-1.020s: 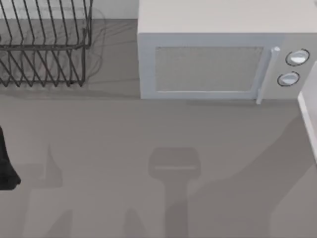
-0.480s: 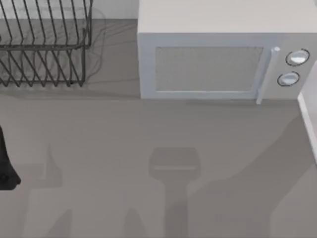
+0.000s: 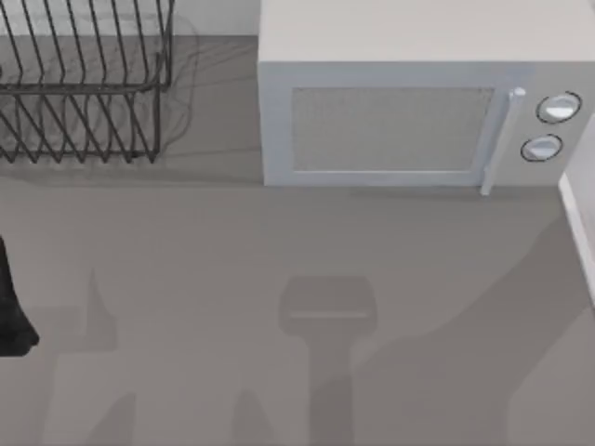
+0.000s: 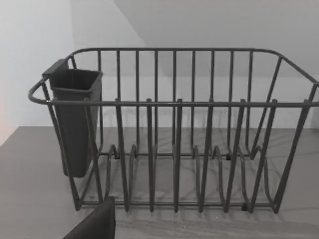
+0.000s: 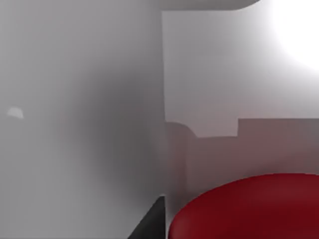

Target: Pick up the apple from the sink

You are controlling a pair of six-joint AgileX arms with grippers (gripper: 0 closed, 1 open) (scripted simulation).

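Nothing on the table has shifted since the earlier top views; the black part of the left arm (image 3: pixel 11 307) at the table's left edge sits where it did, give or take a hair.

Item 1, apple (image 5: pixel 249 206): bright red, smooth, rounded. Seen very close in the right wrist view, against pale grey-white walls (image 5: pixel 84 124) that meet in a corner beside it. A pale wall with a stepped outline stands behind it.

Item 2, right pincer: one dark finger tip (image 5: pixel 152 221) shows just beside the apple, at its edge; whether it touches the fruit cannot be told, nor whether the pincer is wide or narrow.

Item 3, left pincer: a dark finger tip (image 4: pixel 97 224) shows low in the left wrist view, facing the dish rack and apart from it; how wide the pincer stands cannot be told.

Item 4, dish rack (image 3: pixel 84 88): dark wire, upright dividers, at the table's far left corner. A dark cutlery cup (image 4: pixel 75 119) hangs inside one end of it.

Item 5, microwave (image 3: pixel 418 102): pale grey, door shut, mesh window, vertical handle, two round knobs (image 3: pixel 550 127) at its right. Stands along the far edge, right of the rack.

Item 6, table (image 3: pixel 232 242): grey, bearing arm shadows in its near half.
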